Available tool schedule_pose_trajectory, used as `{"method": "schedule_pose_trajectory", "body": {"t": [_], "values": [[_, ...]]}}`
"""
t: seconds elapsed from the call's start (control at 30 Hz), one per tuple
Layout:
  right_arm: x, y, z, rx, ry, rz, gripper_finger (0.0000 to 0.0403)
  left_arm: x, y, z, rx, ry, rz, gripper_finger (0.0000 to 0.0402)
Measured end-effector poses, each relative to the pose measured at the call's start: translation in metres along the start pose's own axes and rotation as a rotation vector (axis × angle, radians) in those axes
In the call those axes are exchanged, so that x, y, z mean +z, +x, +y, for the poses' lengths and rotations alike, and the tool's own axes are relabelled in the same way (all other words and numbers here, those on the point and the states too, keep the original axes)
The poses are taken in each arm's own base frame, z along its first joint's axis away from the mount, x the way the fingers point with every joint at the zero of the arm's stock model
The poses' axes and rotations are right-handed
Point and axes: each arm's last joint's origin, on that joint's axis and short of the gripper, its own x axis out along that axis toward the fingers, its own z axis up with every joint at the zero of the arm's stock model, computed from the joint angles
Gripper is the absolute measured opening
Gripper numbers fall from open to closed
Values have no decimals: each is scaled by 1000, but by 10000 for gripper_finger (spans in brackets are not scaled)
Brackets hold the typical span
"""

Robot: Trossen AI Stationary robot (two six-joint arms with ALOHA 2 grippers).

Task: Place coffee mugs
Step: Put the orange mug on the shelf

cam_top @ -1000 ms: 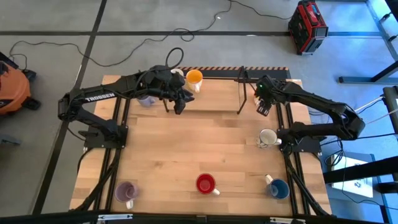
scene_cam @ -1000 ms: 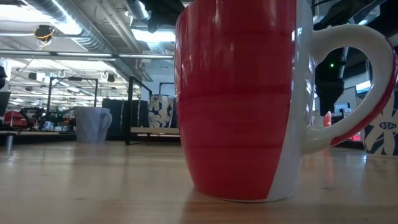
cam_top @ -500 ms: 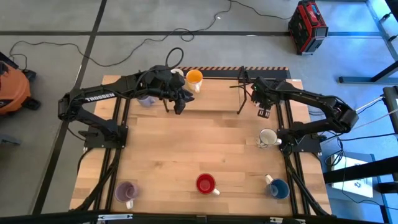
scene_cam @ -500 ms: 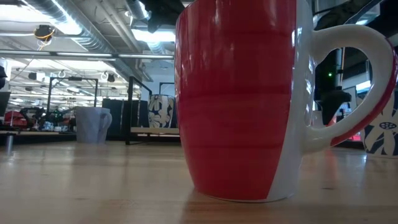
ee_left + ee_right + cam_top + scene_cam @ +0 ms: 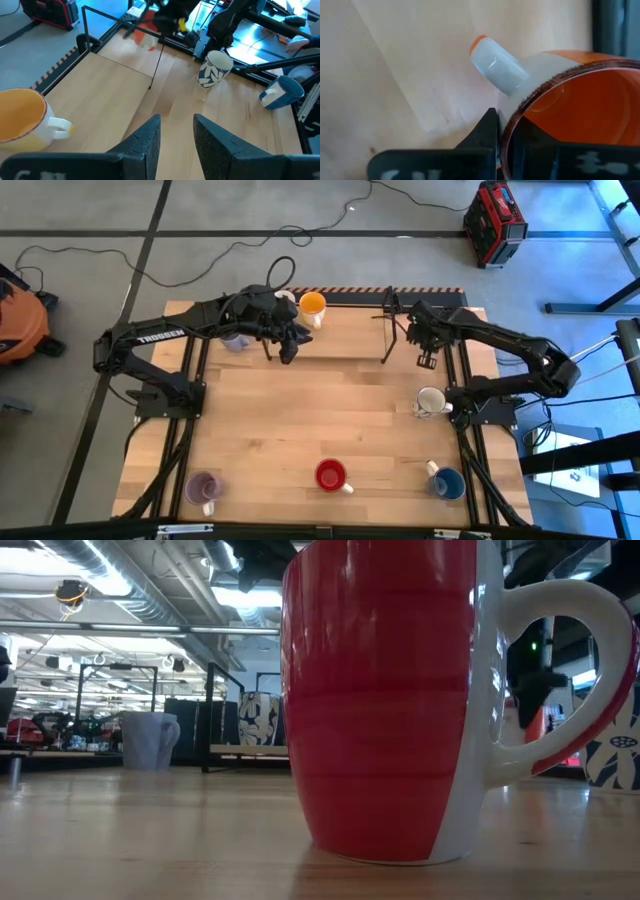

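Coffee mugs stood scattered over the wooden table (image 5: pixel 300 420): a yellow-orange mug (image 5: pixel 312 307) at the far edge, a pale purple mug (image 5: pixel 236 340) just left of it under the left arm, a cream mug (image 5: pixel 431 400) at the right side, and along the near edge another pale purple mug (image 5: pixel 203 489), a red mug (image 5: pixel 331 476) and a blue mug (image 5: pixel 447 482). The right gripper (image 5: pixel 427 352) hung at the far right, by a thin black frame (image 5: pixel 390 330), its fingers clenched on the rim of an orange-red mug (image 5: pixel 570 115). The left gripper (image 5: pixel 176 135) hovered at the far middle, beside the yellow-orange mug, its fingers parted and holding nothing.
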Motion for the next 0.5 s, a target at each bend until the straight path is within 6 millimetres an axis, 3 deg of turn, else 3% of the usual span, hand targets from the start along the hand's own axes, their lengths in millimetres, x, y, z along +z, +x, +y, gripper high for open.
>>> {"method": "schedule_pose_trajectory", "body": {"t": [0.3, 0.5], "values": [[-8, -70, -11, 88, 56, -116, 3, 0, 0, 0, 0, 0, 0, 110], [-7, -111, 1, 176, 29, -153, 2, 0, 0, -1, -26, 0, 2, 110]]}}
